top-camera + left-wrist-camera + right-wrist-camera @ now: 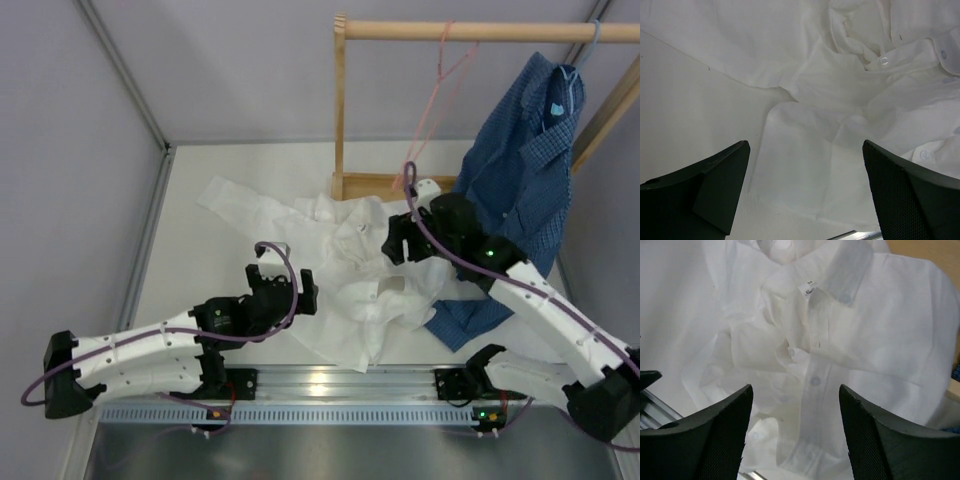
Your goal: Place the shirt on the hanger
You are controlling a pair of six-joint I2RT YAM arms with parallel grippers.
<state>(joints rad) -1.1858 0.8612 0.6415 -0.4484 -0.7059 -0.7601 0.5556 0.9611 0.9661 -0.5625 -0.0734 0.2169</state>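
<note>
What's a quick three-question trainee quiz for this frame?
1. True or false: the white shirt already hangs on the pink hanger.
2. Where is the pink hanger? A) hooked on the wooden rail; B) lying on top of the white shirt; C) threaded through its sleeves.
3. One word: is the left end effector open or shut?

Key: 1 false, the shirt lies crumpled below the rail; 2 A; 3 open, with nothing between its jaws.
</note>
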